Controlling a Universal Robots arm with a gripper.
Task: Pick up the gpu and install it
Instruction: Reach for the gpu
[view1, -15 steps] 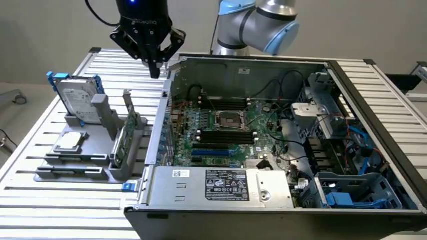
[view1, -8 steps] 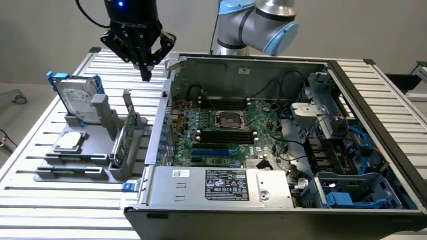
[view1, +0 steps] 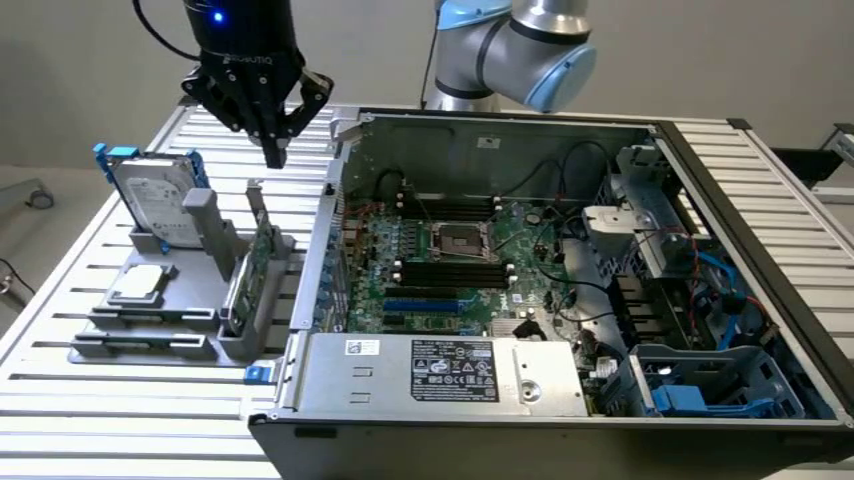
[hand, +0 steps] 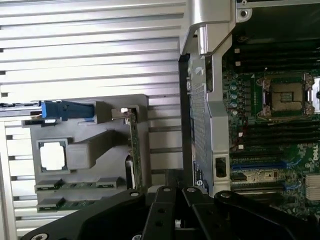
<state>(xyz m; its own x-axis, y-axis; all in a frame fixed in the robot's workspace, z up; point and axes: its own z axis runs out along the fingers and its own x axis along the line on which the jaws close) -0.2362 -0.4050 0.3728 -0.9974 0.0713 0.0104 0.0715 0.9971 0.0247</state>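
green gpu (view1: 263, 255) upright in holder (view1: 140, 345)

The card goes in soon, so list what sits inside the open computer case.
Inside the computer case: the motherboard with an empty processor socket and blue expansion slots, plus a power supply. Whatever lies under the power supply is covered.

Work surface: a slatted aluminium table (view1: 80, 420), its ribs running across the scene from the exterior view's left to its right. Far side: a plain, pale wall (view1: 80, 50). Beyond the table's edge at the exterior view's left lies a grey floor (view1: 40, 235). Lighting is even and diffuse; the slats (hand: 90, 40) carry bright reflected bands.
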